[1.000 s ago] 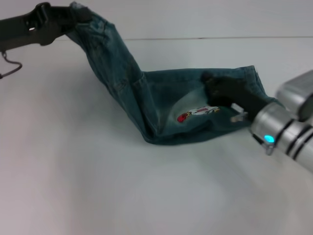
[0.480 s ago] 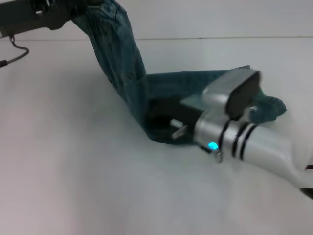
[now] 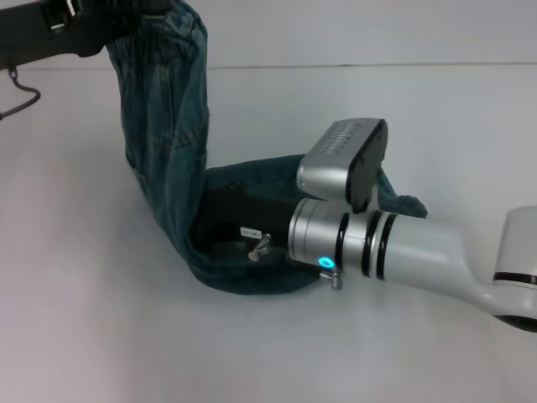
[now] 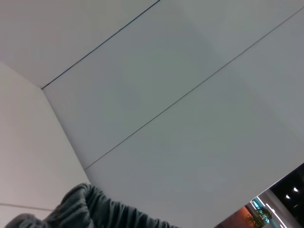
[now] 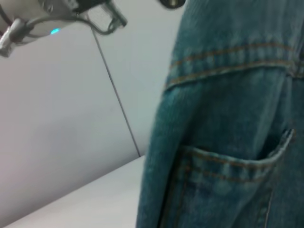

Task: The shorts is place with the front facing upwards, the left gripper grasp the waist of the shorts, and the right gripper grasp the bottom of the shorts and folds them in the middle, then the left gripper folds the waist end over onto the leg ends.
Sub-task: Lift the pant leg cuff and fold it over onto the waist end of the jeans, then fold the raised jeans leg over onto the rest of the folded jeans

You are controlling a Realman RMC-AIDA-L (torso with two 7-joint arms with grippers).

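Dark blue denim shorts (image 3: 168, 126) hang from my left gripper (image 3: 138, 10), which is raised at the far left and shut on the waist end. From there the cloth drops to a fold on the table (image 3: 239, 281). My right gripper (image 3: 222, 220) lies low inside that fold, on the lower layer of denim. A leg end (image 3: 403, 204) pokes out behind the right wrist. Close up in the right wrist view are the shorts (image 5: 228, 142), with a pocket seam. Only a bunched edge of the shorts (image 4: 95, 209) shows in the left wrist view.
The white table (image 3: 101, 336) spreads around the shorts on every side, and a wall seam (image 3: 419, 65) marks its far edge. A loose cable loop (image 3: 21, 99) hangs under the left arm. The silver right forearm (image 3: 419, 256) reaches in from the right.
The left gripper has kept the waist end high and the hanging cloth has swung left. The right arm has slid left across the shorts, and the fold on the table has shifted left with it.
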